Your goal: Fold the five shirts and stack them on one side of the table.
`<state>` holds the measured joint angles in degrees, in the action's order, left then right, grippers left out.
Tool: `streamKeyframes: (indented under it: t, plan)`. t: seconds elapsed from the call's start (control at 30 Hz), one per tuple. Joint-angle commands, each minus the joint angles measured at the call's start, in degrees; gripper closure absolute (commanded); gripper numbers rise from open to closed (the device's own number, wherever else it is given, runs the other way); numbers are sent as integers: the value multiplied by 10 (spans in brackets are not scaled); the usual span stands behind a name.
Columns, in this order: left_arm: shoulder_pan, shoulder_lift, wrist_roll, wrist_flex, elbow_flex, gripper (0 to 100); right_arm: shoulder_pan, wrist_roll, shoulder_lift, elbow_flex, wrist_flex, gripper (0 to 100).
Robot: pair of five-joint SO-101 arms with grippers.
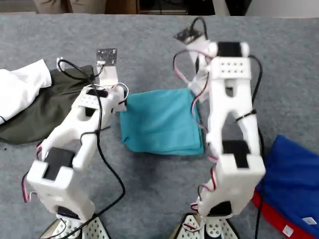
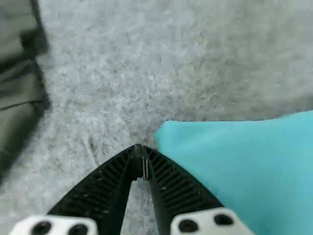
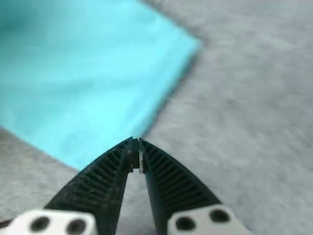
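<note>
A folded teal shirt (image 1: pixel 162 122) lies flat in the middle of the grey table cover, between the two arms. My left gripper (image 2: pixel 139 152) is shut and empty, its tips just off the teal shirt's (image 2: pixel 239 161) corner on the side toward the olive shirt. At the opposite side, my right gripper (image 3: pixel 135 148) is shut with its tips right at the teal shirt's (image 3: pixel 83 73) edge, and no cloth shows between them. A dark olive shirt (image 1: pixel 47 107) lies crumpled at the left with a white shirt (image 1: pixel 20 84) on top of it. A blue shirt (image 1: pixel 291 172) rests on a red one (image 1: pixel 269 214) at the right front.
The grey cover (image 1: pixel 149 189) is bare in front of the teal shirt and along the far side. Cables loop off both arms. The olive shirt (image 2: pixel 17 98) lies close beside the left arm.
</note>
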<state>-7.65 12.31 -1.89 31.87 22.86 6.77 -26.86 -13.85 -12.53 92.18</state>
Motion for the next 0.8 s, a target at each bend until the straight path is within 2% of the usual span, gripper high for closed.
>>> streamKeyframes:
  t: [0.0, 0.1, 0.23, 0.37, 0.6, 0.77]
  plan:
    - [9, -5, 2, -11, -36, 980, 86, 0, 101, 145, -61, 994]
    - [23, -15, -1, -11, -38, 980, 151, 2, 129, 223, -124, 994]
    - [31, -15, -2, -12, -40, 980, 196, 5, 135, 281, -220, 994]
    - [39, -15, -7, -14, -41, 980, 227, 69, 135, 312, -275, 995]
    - [152, -15, -162, -16, -78, 980, 292, 137, 138, 406, -378, 995]
    - [164, -14, -173, -15, -83, 980, 305, 139, 139, 410, -385, 995]
